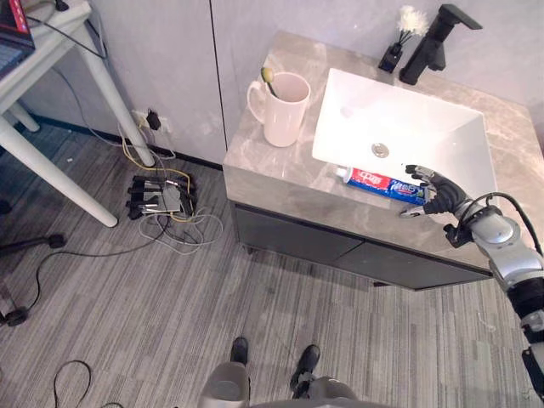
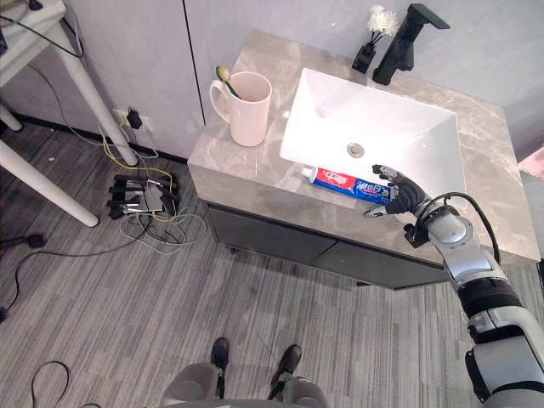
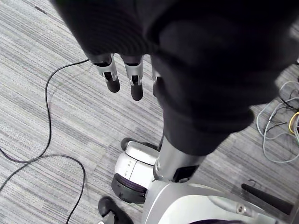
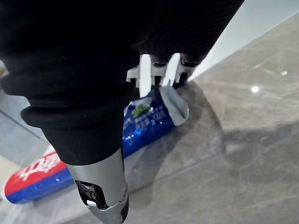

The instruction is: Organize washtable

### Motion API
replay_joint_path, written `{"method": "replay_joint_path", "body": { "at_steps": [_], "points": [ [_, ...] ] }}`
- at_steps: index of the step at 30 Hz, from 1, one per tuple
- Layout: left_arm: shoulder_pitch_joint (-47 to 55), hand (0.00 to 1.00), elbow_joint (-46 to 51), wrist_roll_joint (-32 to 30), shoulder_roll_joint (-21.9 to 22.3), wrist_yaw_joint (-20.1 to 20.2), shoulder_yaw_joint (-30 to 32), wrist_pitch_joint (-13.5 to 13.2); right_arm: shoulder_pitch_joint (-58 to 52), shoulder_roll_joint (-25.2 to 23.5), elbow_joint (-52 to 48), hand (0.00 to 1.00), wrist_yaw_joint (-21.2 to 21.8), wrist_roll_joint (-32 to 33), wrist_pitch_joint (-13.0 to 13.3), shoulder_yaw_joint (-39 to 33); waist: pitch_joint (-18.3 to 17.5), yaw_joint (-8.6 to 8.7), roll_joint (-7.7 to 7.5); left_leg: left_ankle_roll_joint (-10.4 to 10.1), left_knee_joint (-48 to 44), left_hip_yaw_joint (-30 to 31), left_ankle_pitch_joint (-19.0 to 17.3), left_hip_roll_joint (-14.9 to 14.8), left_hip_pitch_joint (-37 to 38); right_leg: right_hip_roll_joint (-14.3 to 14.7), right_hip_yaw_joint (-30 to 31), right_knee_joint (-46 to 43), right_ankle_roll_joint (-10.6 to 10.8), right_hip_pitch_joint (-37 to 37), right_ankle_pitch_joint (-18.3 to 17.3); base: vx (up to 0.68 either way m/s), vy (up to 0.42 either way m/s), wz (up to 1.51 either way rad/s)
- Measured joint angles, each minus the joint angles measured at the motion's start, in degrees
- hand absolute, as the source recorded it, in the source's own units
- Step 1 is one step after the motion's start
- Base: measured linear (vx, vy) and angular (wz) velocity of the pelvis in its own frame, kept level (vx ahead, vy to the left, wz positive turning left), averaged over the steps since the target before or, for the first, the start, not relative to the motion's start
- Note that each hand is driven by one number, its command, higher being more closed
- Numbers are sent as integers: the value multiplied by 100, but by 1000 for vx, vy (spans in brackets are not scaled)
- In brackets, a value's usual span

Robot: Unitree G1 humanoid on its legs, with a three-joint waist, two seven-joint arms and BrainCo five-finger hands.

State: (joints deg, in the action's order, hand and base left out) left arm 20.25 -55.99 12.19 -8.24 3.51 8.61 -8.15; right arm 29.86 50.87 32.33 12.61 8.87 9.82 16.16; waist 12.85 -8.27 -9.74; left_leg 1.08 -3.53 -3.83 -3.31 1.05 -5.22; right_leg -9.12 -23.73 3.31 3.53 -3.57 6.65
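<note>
The toothpaste tube [image 1: 374,181], red and blue with white lettering, lies on the grey tabletop [image 1: 272,174] along the sink's [image 1: 399,127] front rim, with the right hand [image 1: 435,194] resting loose fingers [image 4: 181,73] on its crimped tail, thumb clear, and the left hand [image 3: 111,78] hanging slack-fingered above the floor [image 3: 51,51].

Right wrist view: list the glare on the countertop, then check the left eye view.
Right wrist view: two small bright glints on the grey countertop, a soft sheen on the toothpaste tube; left eye view: the white basin is brightest, evenly lit, no hard glare.
</note>
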Motion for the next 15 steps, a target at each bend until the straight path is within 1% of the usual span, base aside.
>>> {"method": "replay_joint_path", "body": {
  "at_steps": [1, 3, 4, 6, 7, 9, 15],
  "points": [
    [1, 0, 38, 46, -6, 0, 1, -3, 1, 40, -1, 0, -3, -1, 0, 21, 32, -40, -30, -1, -38, 19, -1, -3, -56, 0, -10, 0, 0, -31, 0, 11, 11, 10],
    [0, 0, 72, 70, -20, -3, 1, -3, 56, 40, -1, 0, -3, -2, -3, 40, 71, -56, -76, 0, -66, 58, 0, -3, -141, -4, -53, 0, 6, -83, 5, 13, 11, 9],
    [4, 0, 93, 72, -23, -6, 1, 0, 124, 41, -2, 100, 14, -2, -2, 65, 116, -60, -103, 0, -77, 62, 0, -5, -148, -4, -59, 0, 9, -82, 9, 14, 20, 4],
    [3, 0, 106, 72, -39, -6, 1, -1, 129, 59, -69, 100, 26, -3, 22, 103, 155, -70, -143, 0, -78, 65, 0, -7, -155, -3, -63, 0, 9, -86, 9, 0, 0, 0],
    [3, 0, 117, 72, -54, -5, 1, -2, 129, 168, -166, 100, 15, -37, 84, 203, 187, -67, -170, 0, -78, 63, 0, -7, -155, -3, -60, 0, 9, -86, 10, 0, 0, 0],
    [3, 0, 127, 71, -73, -5, 0, -3, 129, 211, -204, 100, 8, -49, 91, 253, 215, -71, -201, 0, -78, 63, 0, -10, -161, -1, -62, 0, 10, -89, 11, 0, 0, 0],
    [3, 0, 136, 69, -74, -6, -5, -3, 128, 211, -203, 100, -7, -50, 87, 265, 216, -110, -200, -17, -78, 64, 13, -19, -160, 9, -71, 1, 10, -85, 11, 0, 0, 0]
  ]
}}
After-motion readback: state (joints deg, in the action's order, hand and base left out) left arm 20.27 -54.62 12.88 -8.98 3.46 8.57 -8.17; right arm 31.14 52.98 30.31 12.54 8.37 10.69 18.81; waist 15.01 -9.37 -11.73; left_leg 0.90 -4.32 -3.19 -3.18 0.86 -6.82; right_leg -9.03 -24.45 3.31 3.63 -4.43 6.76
